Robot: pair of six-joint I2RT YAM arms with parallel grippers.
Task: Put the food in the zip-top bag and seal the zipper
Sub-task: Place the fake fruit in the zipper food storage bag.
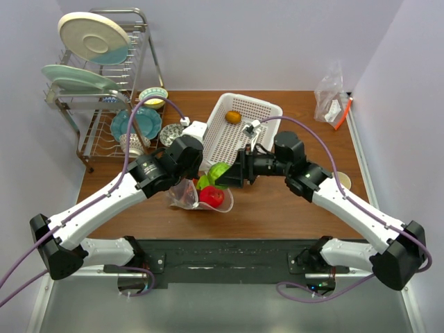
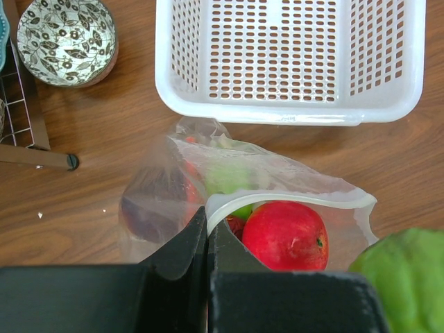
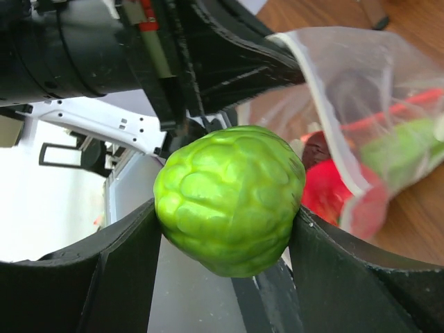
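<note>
While left gripper (image 2: pixel 207 229) pinches zip-top bag (image 2: pixel 291 182) | right gripper (image 3: pixel 227 215) clamps green ball (image 3: pixel 229 194) | basket (image 2: pixel 277 115) behind

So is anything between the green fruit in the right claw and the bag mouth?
Nothing visible. The right claw holds the bumpy green fruit beside the mouth of the zip-top bag, which the left claw pinches open. The red apple sits just inside, possibly crowding entry.

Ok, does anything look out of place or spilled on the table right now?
Nothing spilled or damaged. The one straggler is the small orange, alone in the white basket, while the red apple is in the zip-top bag and the green fruit is held.
</note>
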